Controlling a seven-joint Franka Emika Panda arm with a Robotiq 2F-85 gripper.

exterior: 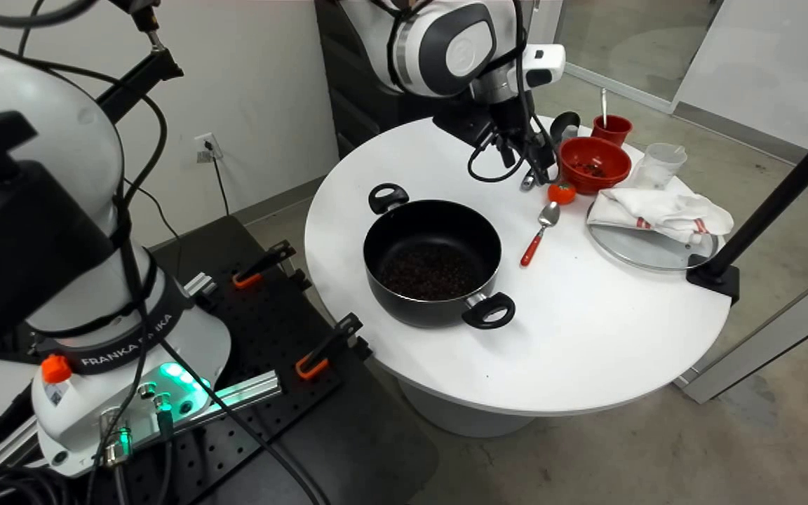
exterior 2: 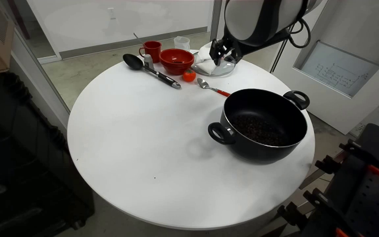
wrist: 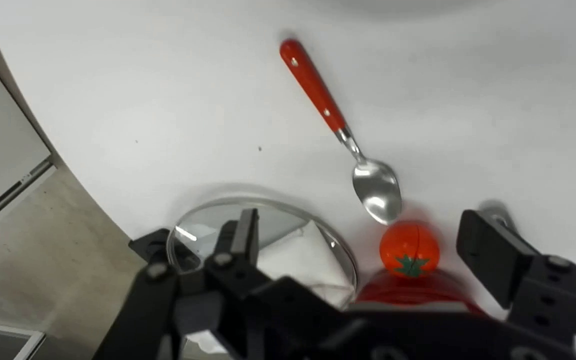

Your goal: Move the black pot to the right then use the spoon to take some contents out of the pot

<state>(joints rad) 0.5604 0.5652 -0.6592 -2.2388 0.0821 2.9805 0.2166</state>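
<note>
Below the gripper, its fingers spread wide and released: tomato, crowding the head of the spoon; contact, cannot tell. Spoon lies flat on the white table, red handle pointing away from gripper. Red bowls just past tomato. Off one finger, glass lid bearing white cloth; off the other, black long-handled utensil. Black pot, dark bits inside, sits well apart from gripper, toward robot base.
</note>
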